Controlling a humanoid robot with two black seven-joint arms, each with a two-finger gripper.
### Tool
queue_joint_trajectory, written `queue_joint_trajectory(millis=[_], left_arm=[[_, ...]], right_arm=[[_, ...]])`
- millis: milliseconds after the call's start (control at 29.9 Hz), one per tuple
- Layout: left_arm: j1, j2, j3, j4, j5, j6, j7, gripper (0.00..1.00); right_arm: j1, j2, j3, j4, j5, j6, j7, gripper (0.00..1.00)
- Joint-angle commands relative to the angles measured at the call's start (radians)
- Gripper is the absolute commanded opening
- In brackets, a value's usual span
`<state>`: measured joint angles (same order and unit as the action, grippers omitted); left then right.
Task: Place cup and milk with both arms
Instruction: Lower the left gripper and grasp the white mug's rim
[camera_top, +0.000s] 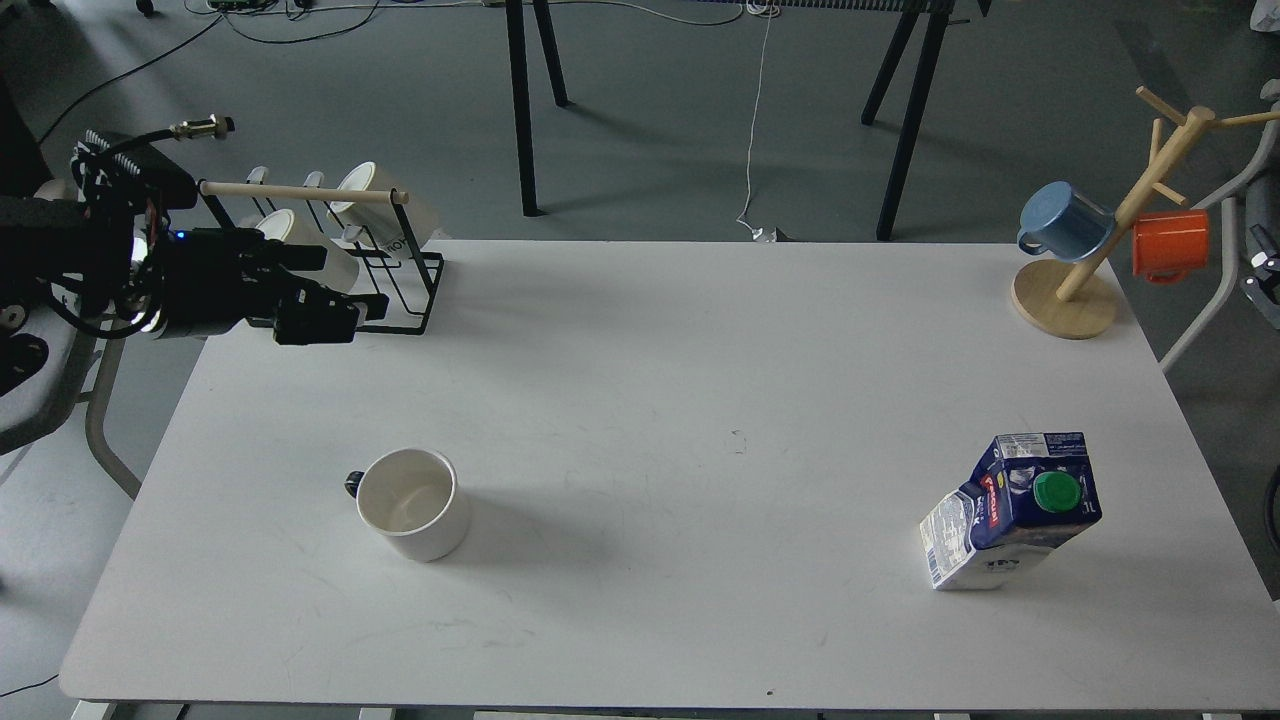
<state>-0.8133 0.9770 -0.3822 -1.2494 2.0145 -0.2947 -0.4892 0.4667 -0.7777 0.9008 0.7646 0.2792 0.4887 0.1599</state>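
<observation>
My left gripper (330, 312) hangs at the far left over the table's (640, 400) back corner, in front of a black wire rack (400, 290) holding cream mugs (375, 205); it shows as one dark block, so I cannot tell whether its fingers are spread or pressed together. Nearer to me, left of centre, the cup (412, 502) stands upright: plain white, round, cream inside, with a small black handle poking out on its left side. Well apart, on the right, stands the milk (1010, 510), a dark blue and white gable-top carton (green screw cap, red label). At the far right corner a wooden mug tree (1095, 255) carries a blue mug (1065, 222) and an orange mug (1170, 245).
</observation>
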Motion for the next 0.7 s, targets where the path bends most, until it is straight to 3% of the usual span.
queue_joint_trajectory(millis=[0, 669], left_arm=[[0.048, -0.04, -0.006, 0.016, 0.046, 0.016, 0.001, 0.99], [0.215, -0.101, -0.014, 0.061, 0.056, 0.025, 0.001, 0.99]], right_arm=[[-0.007, 0.0, 0.0, 0.001, 0.0, 0.0, 0.001, 0.99], [-0.011, -0.002, 0.001, 0.002, 0.0, 0.0, 0.001, 0.99]])
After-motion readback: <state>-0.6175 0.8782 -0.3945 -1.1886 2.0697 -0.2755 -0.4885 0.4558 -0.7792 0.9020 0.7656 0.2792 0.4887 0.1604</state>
